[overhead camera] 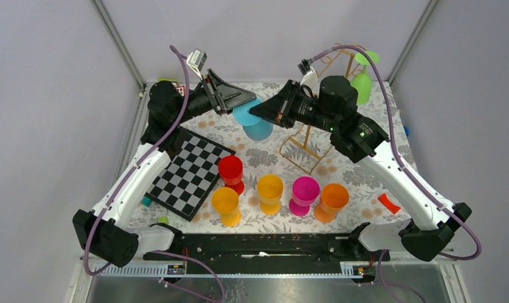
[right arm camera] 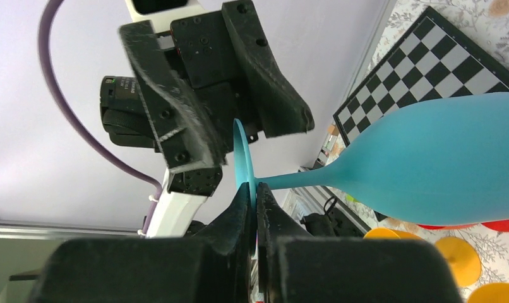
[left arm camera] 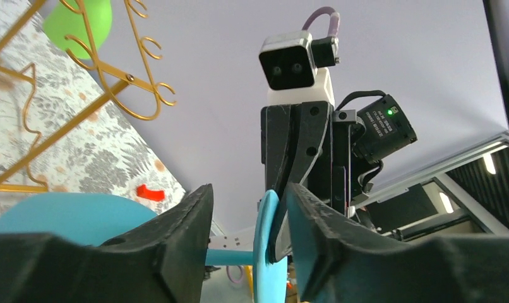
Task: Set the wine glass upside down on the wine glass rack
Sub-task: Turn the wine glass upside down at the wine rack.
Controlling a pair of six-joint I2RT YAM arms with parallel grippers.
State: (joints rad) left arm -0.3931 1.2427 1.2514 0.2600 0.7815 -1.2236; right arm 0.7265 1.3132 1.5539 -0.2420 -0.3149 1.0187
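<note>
Midway, the right gripper [right arm camera: 253, 193] is pinching the blue glass [overhead camera: 258, 125] by its foot, holding it upside down in the air between the arms. The left gripper [left arm camera: 249, 207] is opening around that foot. Hanging it on the rack [left arm camera: 81, 115] is not yet done.

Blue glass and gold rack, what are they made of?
The blue glass is probably plastic: solid matte colour, not see-through. The rack looks like thin metal wire with a shiny gold finish, bent into curly hooks.
</note>
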